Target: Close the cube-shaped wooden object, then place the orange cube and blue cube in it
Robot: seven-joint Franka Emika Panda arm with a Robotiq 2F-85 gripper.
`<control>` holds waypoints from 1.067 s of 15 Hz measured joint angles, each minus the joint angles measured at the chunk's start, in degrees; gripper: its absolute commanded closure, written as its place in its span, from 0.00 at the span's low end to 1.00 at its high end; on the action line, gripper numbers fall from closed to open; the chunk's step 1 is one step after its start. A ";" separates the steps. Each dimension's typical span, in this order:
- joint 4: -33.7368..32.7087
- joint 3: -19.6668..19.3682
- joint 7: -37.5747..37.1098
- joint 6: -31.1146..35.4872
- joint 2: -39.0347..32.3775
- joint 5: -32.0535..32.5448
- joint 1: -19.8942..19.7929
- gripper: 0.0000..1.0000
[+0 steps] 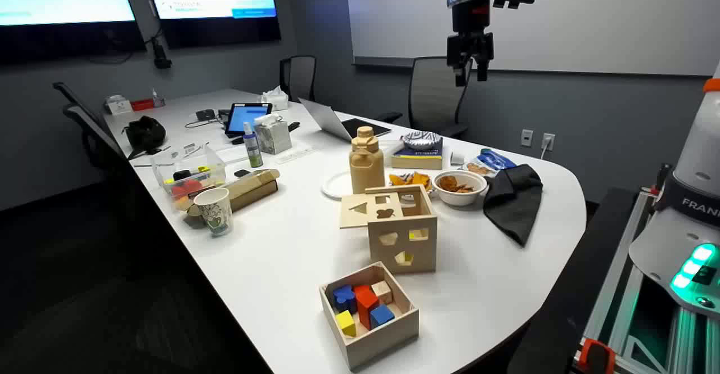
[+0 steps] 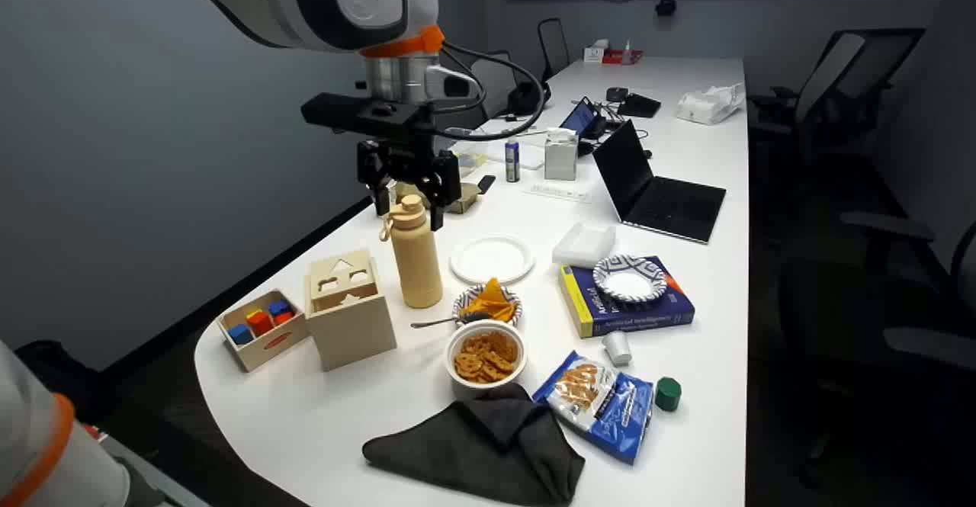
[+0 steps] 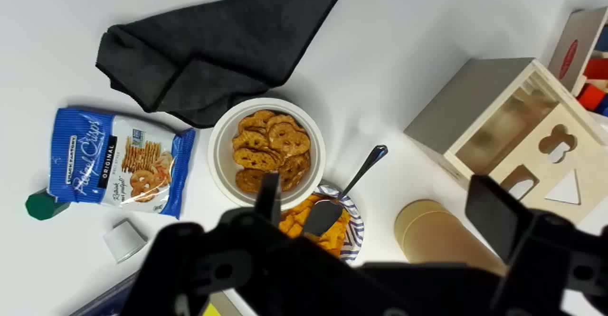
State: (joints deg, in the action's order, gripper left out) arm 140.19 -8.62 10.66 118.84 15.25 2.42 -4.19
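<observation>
Seeing in an exterior view the end effector (image 1: 471, 77), spread apart, well above the counter (image 1: 270, 261), and the cube-shaped wooden object (image 1: 405, 244) with its lid (image 1: 370, 202) overhanging one side, beside the tray (image 1: 388, 347) of the blue cube (image 1: 382, 316) and an orange-red block (image 1: 366, 306). Noting in an exterior view the bottle (image 2: 418, 267) upright near the lid. Looking down in the wrist view past parted fingers (image 3: 491, 214) onto the white bowl (image 3: 222, 164).

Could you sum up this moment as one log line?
gripper: open, empty, above table | wooden box: lid partly open, jutting past one side | blue cube: in wooden tray, beside box | pending: close box
</observation>
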 measured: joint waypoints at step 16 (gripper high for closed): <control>-7.11 16.33 -8.36 12.56 -15.29 0.08 10.90 0.00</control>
State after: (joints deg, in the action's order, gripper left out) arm 133.08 7.71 2.30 131.40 -0.04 2.50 6.71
